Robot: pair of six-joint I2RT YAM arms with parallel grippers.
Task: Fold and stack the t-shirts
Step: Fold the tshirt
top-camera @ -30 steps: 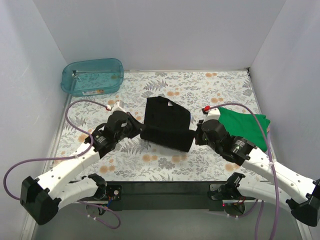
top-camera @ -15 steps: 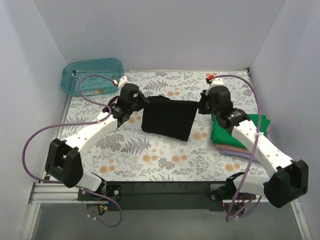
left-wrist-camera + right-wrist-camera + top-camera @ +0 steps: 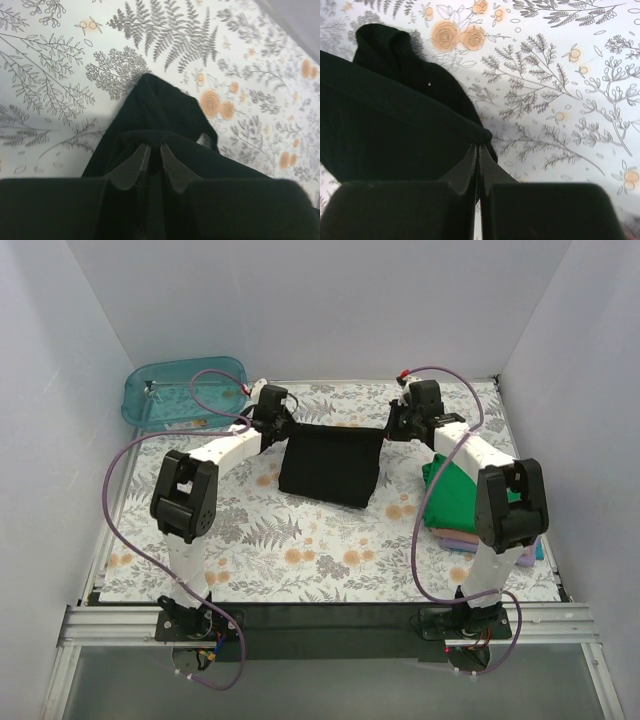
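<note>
The black t-shirt [image 3: 330, 468] hangs stretched between both grippers above the middle of the floral table, its lower edge draped toward me. My left gripper [image 3: 284, 430] is shut on its far left corner; in the left wrist view the black cloth [image 3: 165, 115] is pinched between the fingers [image 3: 131, 167]. My right gripper [image 3: 388, 432] is shut on the far right corner; the cloth [image 3: 390, 110] sits in the closed fingers [image 3: 470, 167]. A folded green t-shirt [image 3: 460, 498] lies on a stack at the right, with tan-pink and lavender cloth [image 3: 455, 540] beneath.
A teal plastic tub [image 3: 185, 393] stands at the far left corner. White walls enclose the table on three sides. Purple cables loop from both arms over the table sides.
Both grippers have carried the black t-shirt from the middle of the table toward the back wall, lowering the held edge over its far part. The arms are now stretched out.
</note>
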